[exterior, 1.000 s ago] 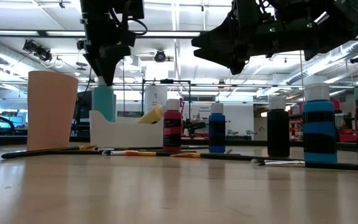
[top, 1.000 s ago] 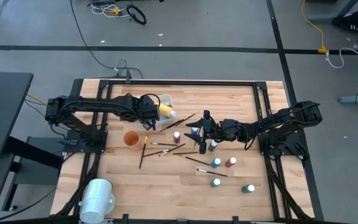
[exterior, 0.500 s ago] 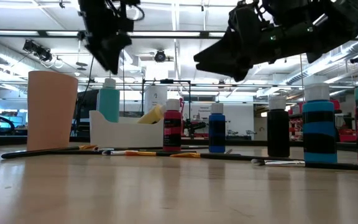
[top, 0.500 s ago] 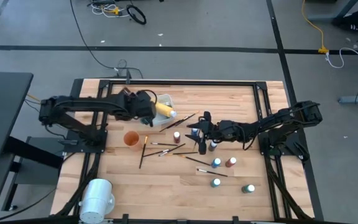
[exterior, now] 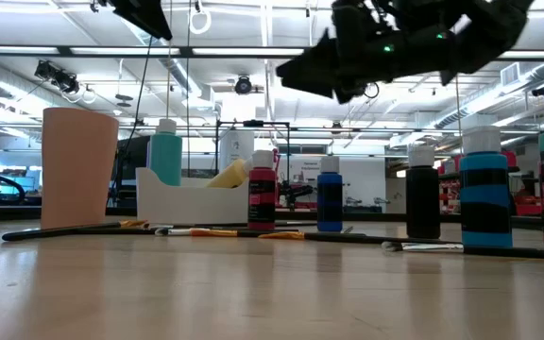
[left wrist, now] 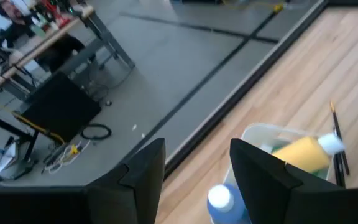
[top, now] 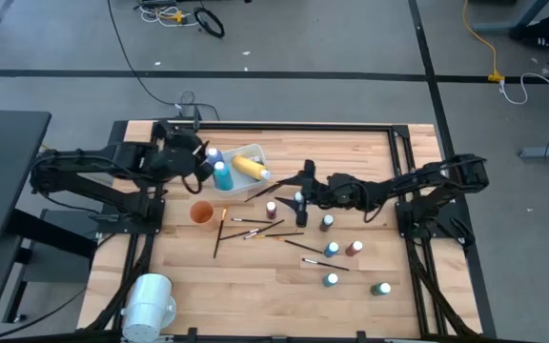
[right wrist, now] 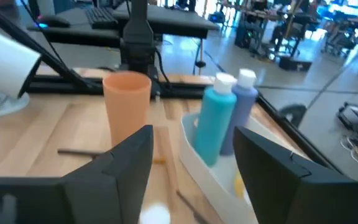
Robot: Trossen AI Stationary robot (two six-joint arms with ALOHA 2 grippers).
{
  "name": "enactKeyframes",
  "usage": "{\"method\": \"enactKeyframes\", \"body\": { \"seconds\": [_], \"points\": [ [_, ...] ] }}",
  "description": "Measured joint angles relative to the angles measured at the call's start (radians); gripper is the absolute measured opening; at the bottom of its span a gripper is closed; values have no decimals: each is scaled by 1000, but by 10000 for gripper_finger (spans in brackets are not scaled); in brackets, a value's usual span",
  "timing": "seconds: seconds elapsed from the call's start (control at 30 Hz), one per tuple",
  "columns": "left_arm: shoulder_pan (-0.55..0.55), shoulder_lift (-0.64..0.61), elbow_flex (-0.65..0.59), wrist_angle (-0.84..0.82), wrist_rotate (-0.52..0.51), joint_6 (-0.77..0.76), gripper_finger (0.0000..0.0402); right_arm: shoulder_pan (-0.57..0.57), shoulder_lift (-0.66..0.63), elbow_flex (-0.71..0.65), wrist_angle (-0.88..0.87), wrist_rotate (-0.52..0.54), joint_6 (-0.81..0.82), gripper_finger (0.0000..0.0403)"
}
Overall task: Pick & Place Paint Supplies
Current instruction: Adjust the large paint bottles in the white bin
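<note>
1. The wooden table [top: 255, 286] carried everything, with one dark arm reaching in from each side.
2. A large white cylinder [top: 149, 303] lay at the near left corner of the table.
3. The white tub [top: 255, 152] sat toward the far left and held a teal bottle [top: 222, 175] and a blue bottle [top: 212, 156] standing upright, plus a yellow bottle [top: 248, 168] lying on its side (its white cap pointing toward the table's middle).
4. An orange cup [top: 200, 211] stood on the table just beside the tub.
5. The left pincer [top: 196, 158] hung raised beside the tub, its fingers spread and holding nothing.
6. The right pincer [top: 299, 185] hovered over the middle of the table, above the loose bottles, fingers spread and empty.
7. More small white-capped bottles stood scattered right of centre, among them a red bottle [top: 271, 209], another blue bottle [top: 332, 250] and a green bottle [top: 381, 288].
8. Thin brushes [top: 255, 224] lay strewn flat between the cup and those bottles.
</note>
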Motion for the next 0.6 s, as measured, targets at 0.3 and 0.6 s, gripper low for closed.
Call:
{"method": "enactKeyframes", "body": {
  "seconds": [0.3, 0.6],
  "points": [
    [0, -93, -129, 44, 3, -9, 189, -54, 248, 251, -196, 42, 23, 260],
    [0, -114, -230, 53, 14, -39, 189, -106, 313, 314, -277, 104, 45, 261]
  ]
}}
